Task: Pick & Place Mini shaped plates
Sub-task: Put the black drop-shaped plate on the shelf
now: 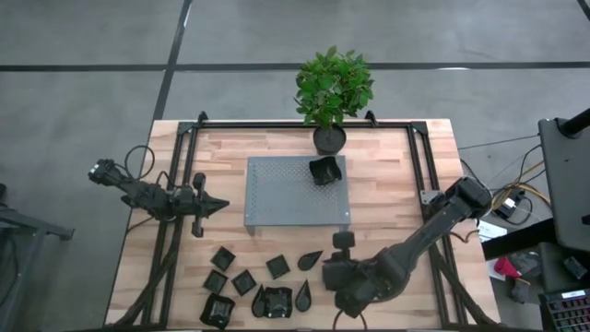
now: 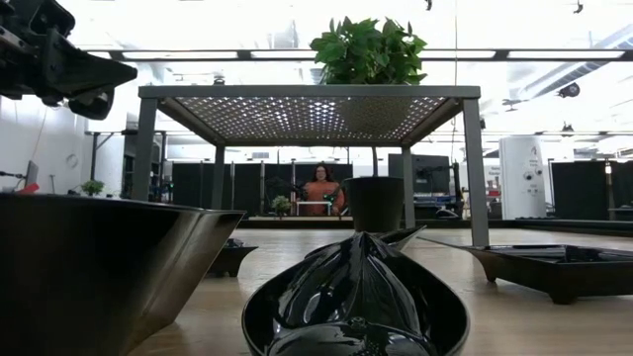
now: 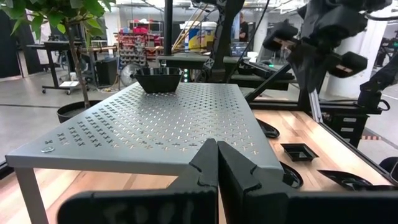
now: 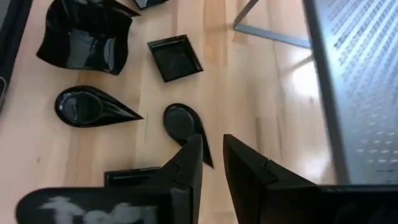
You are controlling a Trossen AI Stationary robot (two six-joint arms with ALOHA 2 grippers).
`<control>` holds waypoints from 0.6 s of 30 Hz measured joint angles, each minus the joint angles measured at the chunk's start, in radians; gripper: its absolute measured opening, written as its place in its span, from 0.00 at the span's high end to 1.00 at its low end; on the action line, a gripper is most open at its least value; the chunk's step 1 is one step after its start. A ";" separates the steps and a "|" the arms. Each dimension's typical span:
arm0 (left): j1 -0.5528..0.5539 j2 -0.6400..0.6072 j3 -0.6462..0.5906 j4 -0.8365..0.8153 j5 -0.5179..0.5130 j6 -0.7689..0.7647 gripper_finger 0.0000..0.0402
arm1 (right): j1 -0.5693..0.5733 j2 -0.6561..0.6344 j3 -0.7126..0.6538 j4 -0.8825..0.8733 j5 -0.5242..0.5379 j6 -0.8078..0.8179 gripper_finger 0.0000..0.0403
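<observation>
My right gripper (image 4: 211, 163) hangs well above the wood near the front of the table (image 1: 387, 184), its fingers (image 4: 186, 165) parted a little with nothing between them. A small teardrop plate (image 4: 181, 122) lies right under the tips, and they don't touch it. A white smear on my wrist housing may be writing, but I cannot read it. Around that plate lie more of the mini shaped plates (image 1: 253, 286), all black and all with nothing in them: another teardrop (image 4: 90, 107), a flat square (image 4: 175, 58) and a deeper wavy-edged dish (image 4: 84, 38), scattered across the front left of the table. Farther back stands the grey perforated platform (image 1: 286, 198), and one black dish (image 1: 324, 170) sits on its far right corner. My left gripper (image 3: 217, 165) waits beside the platform's left edge, pointing at it, fingers pressed together with nothing in them. Behind the platform, at the table's far edge, a black pot (image 1: 329, 138) holds a leafy green plant (image 1: 332, 86). In the room beyond, a person (image 2: 320, 188) in an orange top sits facing the table.
</observation>
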 joint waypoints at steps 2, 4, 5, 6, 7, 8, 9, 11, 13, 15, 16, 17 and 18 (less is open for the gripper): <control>0.000 0.000 0.000 0.000 0.000 0.000 1.00 | 0.004 0.005 0.000 0.001 -0.019 0.015 0.85; 0.000 0.000 0.000 0.000 0.001 0.000 1.00 | 0.006 0.005 -0.001 0.014 -0.033 0.036 0.85; 0.000 0.000 0.000 0.000 0.000 0.000 1.00 | 0.006 0.005 -0.001 0.024 -0.040 0.046 0.85; 0.000 0.000 0.000 0.000 0.000 0.000 1.00 | 0.007 0.005 -0.001 0.032 -0.049 0.053 0.85; 0.000 0.000 0.000 0.000 0.000 0.000 1.00 | 0.007 0.005 -0.002 0.041 -0.060 0.055 0.84; 0.000 0.000 0.000 0.000 0.000 0.000 1.00 | 0.009 0.005 -0.003 0.057 -0.069 0.056 0.84; 0.000 0.000 0.000 0.000 0.000 0.000 1.00 | 0.012 0.005 -0.004 0.075 -0.075 0.055 0.84; 0.000 0.000 0.000 0.000 0.000 0.000 1.00 | 0.012 0.005 -0.005 0.099 -0.092 0.056 0.83; 0.000 0.000 0.000 0.000 0.000 0.000 1.00 | 0.014 0.005 -0.005 0.111 -0.098 0.061 0.83; 0.000 0.000 0.000 0.000 0.000 0.000 1.00 | 0.017 0.006 -0.006 0.134 -0.097 0.059 0.83; 0.000 0.000 0.000 0.000 0.000 0.000 1.00 | 0.018 0.006 -0.006 0.153 -0.097 0.055 0.84; 0.000 0.000 0.000 0.000 0.000 0.000 1.00 | 0.018 0.006 -0.006 0.172 -0.097 0.052 0.84; 0.000 0.000 0.000 0.000 0.000 0.000 1.00 | 0.018 0.006 -0.007 0.195 -0.097 0.045 0.84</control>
